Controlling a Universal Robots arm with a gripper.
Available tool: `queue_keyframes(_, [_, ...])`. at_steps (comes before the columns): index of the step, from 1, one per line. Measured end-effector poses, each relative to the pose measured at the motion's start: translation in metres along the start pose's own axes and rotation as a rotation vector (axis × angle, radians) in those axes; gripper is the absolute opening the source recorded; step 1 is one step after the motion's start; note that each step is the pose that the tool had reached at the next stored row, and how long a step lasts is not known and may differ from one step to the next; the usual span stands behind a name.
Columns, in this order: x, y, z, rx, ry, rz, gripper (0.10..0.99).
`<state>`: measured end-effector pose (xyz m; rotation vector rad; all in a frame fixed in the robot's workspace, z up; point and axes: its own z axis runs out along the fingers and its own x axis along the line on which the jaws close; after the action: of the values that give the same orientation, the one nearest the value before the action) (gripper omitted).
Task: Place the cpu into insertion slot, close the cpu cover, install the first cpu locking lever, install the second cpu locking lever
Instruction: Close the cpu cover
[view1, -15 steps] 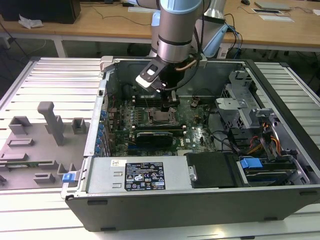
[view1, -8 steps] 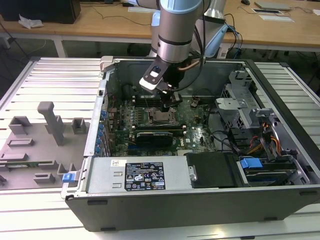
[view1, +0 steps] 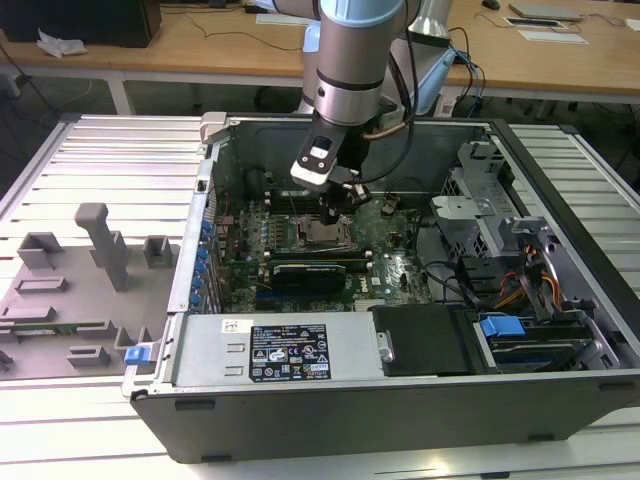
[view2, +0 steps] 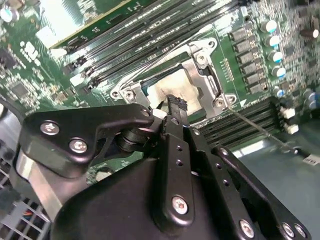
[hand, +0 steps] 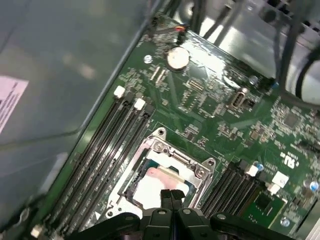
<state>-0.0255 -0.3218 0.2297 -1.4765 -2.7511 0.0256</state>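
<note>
the arm (view1: 350, 60) comes down steeply from the far side of the worktop (view1: 100, 150) into the open computer case (view1: 190, 400), the gripper (view1: 335, 208) pointing almost straight down, low over the socket in the middle of the motherboard (view1: 400, 265).

both wrist views bring the contact close. the jaws are closed against each other with nothing between them, and the tips of the gripper (view2: 175, 104) (hand: 172, 194) rest on, or just above, the cpu (view2: 167, 89) (hand: 152, 185); which of the two i cannot tell. the cpu lies flat in the socket, its pale top showing through the window of the cpu cover (view2: 202, 75) (hand: 175, 157), which lies around it.

the second wrist view adds a thin metal rod (view2: 260, 131) running out from the socket's corner. the first wrist view adds a coin battery (hand: 177, 58) further along the board.
</note>
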Motion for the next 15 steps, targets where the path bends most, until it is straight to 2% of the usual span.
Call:
queue_keyframes(3, [0.0000,0.0000,0.0000,0.001,-0.0018,-0.073,0.106])
queue_keyframes(6, [0.0000,0.0000,0.0001,0.002,-0.0047,-0.187,0.106])
queue_keyframes(12, [0.0000,0.0000,0.0002,0.003,-0.0079,-0.314,0.106])
queue_keyframes(15, [0.0000,0.0000,0.0002,0.004,-0.0106,-0.426,0.106])
